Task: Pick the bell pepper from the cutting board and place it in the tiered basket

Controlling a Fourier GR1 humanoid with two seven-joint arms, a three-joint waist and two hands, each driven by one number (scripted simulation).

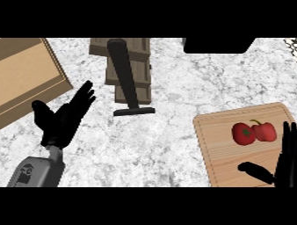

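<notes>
A red bell pepper (253, 132) with a green stem lies on its side on the light wooden cutting board (219, 149) at the right. My right hand (291, 160) is open just right of and below the pepper, fingers straight and pointing up, thumb spread left over the board; it does not touch the pepper. The tiered basket (130, 70), wooden slats with a black post and foot, stands at the top centre. My left hand (63, 116) rests open at the left, fingers up, holding nothing.
A large tan cardboard box (15, 79) lies at the upper left, near my left hand. A black object (217, 45) sits at the top edge right of the basket. Marbled grey counter (157, 145) spreads between board and basket.
</notes>
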